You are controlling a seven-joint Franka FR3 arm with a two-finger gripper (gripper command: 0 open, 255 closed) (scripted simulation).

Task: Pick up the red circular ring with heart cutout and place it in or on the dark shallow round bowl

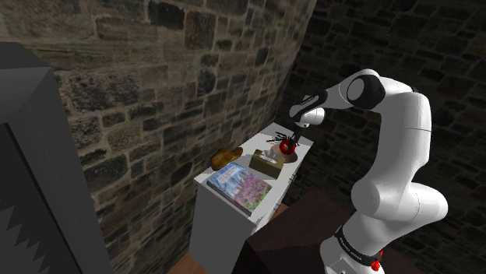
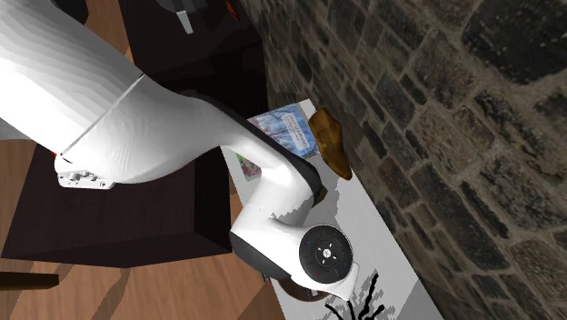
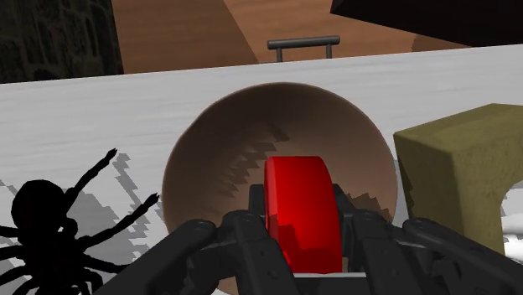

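In the wrist view the red ring [image 3: 299, 211] stands on edge between my two black fingers, and my gripper [image 3: 299, 243] is shut on it. Right under it lies the shallow round brown bowl [image 3: 218, 142] on the white tabletop. In the shoulder view the gripper [image 1: 288, 146] holds the red ring [image 1: 287, 145] just above the bowl [image 1: 296, 156] at the far end of the narrow white table [image 1: 226, 202]. The heart cutout is hidden from view.
A black spider figure [image 3: 50, 222] lies beside the bowl. An olive block [image 3: 457, 180] stands on the bowl's other side, seen as a box [image 1: 265, 162] in the shoulder view. A brown loaf-like object [image 1: 227, 156] and a book [image 1: 238, 187] lie nearer. A stone wall runs behind the table.
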